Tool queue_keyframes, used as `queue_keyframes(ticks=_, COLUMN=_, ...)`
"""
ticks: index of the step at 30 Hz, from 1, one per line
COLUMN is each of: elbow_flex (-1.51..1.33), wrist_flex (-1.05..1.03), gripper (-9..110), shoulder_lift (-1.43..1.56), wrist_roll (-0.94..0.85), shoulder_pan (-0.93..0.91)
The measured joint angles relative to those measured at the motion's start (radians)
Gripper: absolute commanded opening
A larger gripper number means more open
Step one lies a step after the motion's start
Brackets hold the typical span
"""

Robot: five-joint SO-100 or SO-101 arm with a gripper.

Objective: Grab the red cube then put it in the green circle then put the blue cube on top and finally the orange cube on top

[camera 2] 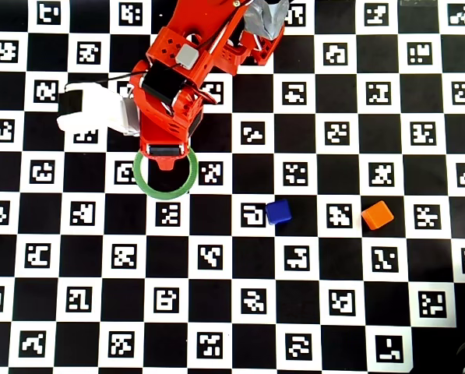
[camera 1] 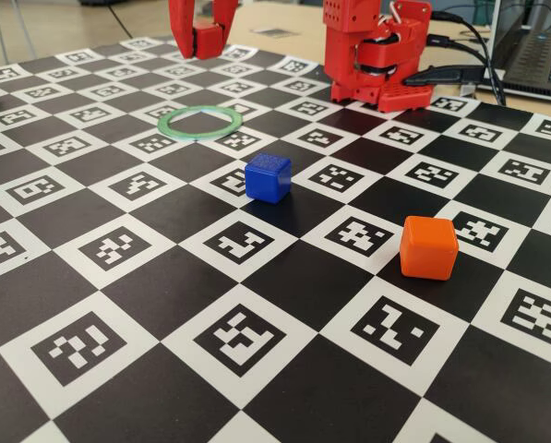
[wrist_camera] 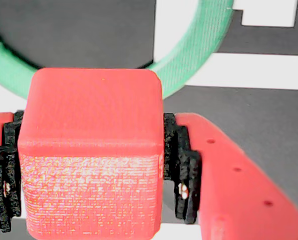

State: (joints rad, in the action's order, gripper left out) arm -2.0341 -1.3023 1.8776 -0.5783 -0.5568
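Observation:
My red gripper (wrist_camera: 93,170) is shut on the red cube (wrist_camera: 91,145), which its black pads (wrist_camera: 181,165) squeeze from both sides. Just beyond the cube, part of the green circle (wrist_camera: 188,60) curves over the mat. In the fixed view the gripper (camera 1: 204,41) holds the red cube (camera 1: 209,41) in the air behind the green circle (camera 1: 199,122). Seen from overhead, the gripper (camera 2: 164,156) hangs over the far edge of the green circle (camera 2: 187,185). The blue cube (camera 1: 269,177) (camera 2: 278,211) and the orange cube (camera 1: 429,247) (camera 2: 378,215) rest on the mat, apart from each other.
The arm's red base (camera 1: 377,55) stands at the back of the checkered marker mat (camera 1: 164,277). Cables and a laptop (camera 1: 533,46) lie behind it at the right. A white block (camera 2: 100,109) sticks out beside the arm.

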Motion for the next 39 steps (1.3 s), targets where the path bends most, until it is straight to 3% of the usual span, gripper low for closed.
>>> queue_keyframes(ticks=15, elbow_flex=-0.054, wrist_flex=0.156, gripper=2, shoulder_lift=-0.049, wrist_roll=0.003, shoulder_pan=-0.018)
queue_keyframes(ticks=39, elbow_flex=-0.054, wrist_flex=0.178, gripper=2, shoulder_lift=-0.166, wrist_roll=0.052, shoulder_pan=-0.02)
